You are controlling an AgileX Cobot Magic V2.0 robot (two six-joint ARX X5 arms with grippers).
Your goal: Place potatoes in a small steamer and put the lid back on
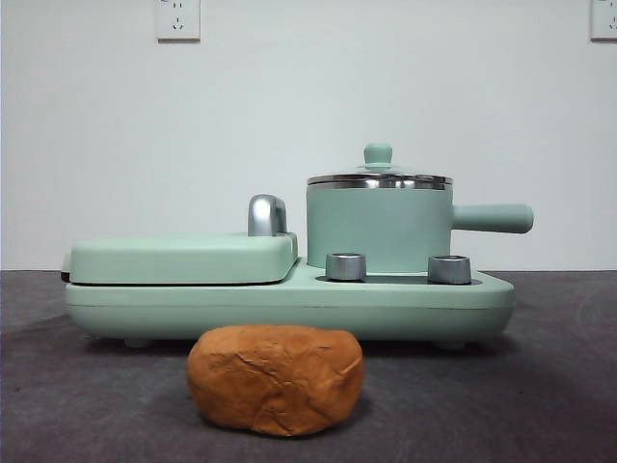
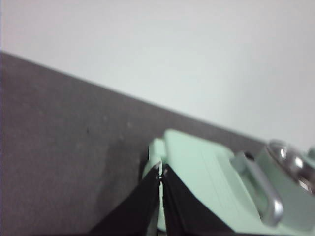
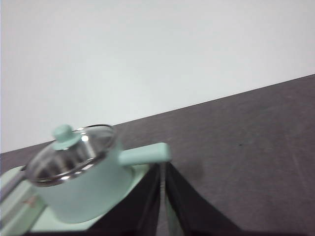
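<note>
One potato (image 1: 276, 378) lies on the dark surface (image 1: 77, 405) before the lidded steamer (image 1: 379, 230), its lid (image 1: 378, 174) on. Left wrist view: left tool (image 2: 161, 173) pressed together above the griddle (image 2: 206, 172). Right wrist view: right tool (image 3: 162, 169) likewise closed beside the steamer's handle (image 3: 145, 154).

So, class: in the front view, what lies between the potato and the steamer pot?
The green cooker base with its two steel knobs, shown in the front view.

The wrinkled orange-brown potato (image 1: 276, 378) lies near on the table, while the mint-green steamer (image 1: 379, 230), handle pointing right, stands farther back, its glass lid (image 1: 379, 177) on.
</note>
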